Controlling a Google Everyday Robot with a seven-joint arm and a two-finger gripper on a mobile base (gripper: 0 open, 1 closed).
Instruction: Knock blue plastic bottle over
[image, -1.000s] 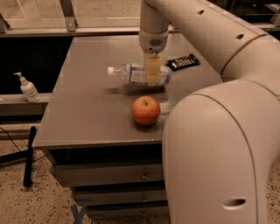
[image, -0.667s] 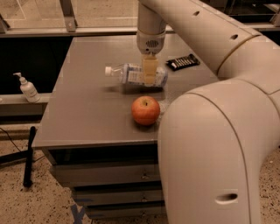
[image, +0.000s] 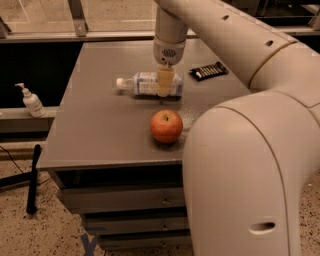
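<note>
Gripper (image: 166, 82) low over the grey table (image: 100, 130), set across the body of the blue plastic bottle (image: 142, 83). The bottle lies on its side. Its white cap (image: 120, 82) points away to the left of the gripper as pictured, and its base shows just past the gripper's right edge. The gripper overlaps the bottle's label in the view and appears to touch it; whether it is released, clenched or grasping the bottle cannot be told.

Against the two earlier views, the gripper has drifted slightly to the left, and the bottle has moved a little the same way, cap first. The bottle was held just above the table in those views and now lies on it. The bottle therefore appears set down on its side, and the present motion reads as the tail end of that rather than a fresh attempt.

The red apple (image: 166, 126) stands nearer the camera than the gripper, apart from it and from the bottle. A black flat object (image: 209, 71) lies to the gripper's right, apart from it. A white pump dispenser (image: 32, 101) stands off the table, far to the gripper's left.
</note>
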